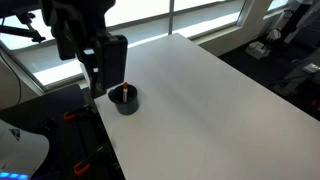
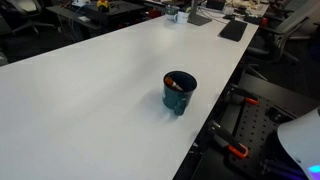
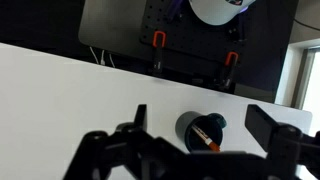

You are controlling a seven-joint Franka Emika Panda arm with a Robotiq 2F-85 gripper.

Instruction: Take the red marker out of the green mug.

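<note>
The green mug (image 1: 125, 101) is a small, dark teal mug near the table's edge; it shows in both exterior views (image 2: 179, 96) and in the wrist view (image 3: 200, 128). The red marker (image 3: 207, 138) leans inside it, and its red-orange tip shows at the rim (image 1: 123, 92) (image 2: 176, 83). My gripper (image 1: 112, 66) hangs high above the mug, apart from it. In the wrist view its fingers (image 3: 203, 118) are spread wide on either side of the mug, open and empty. The gripper is out of view in one exterior view.
The white table (image 1: 200, 90) stretches away from the mug. Its edge (image 2: 215, 110) runs close by the mug, with the robot's dark base and orange clamps (image 3: 158, 40) just beyond. Office desks and clutter (image 2: 200, 15) stand at the far end.
</note>
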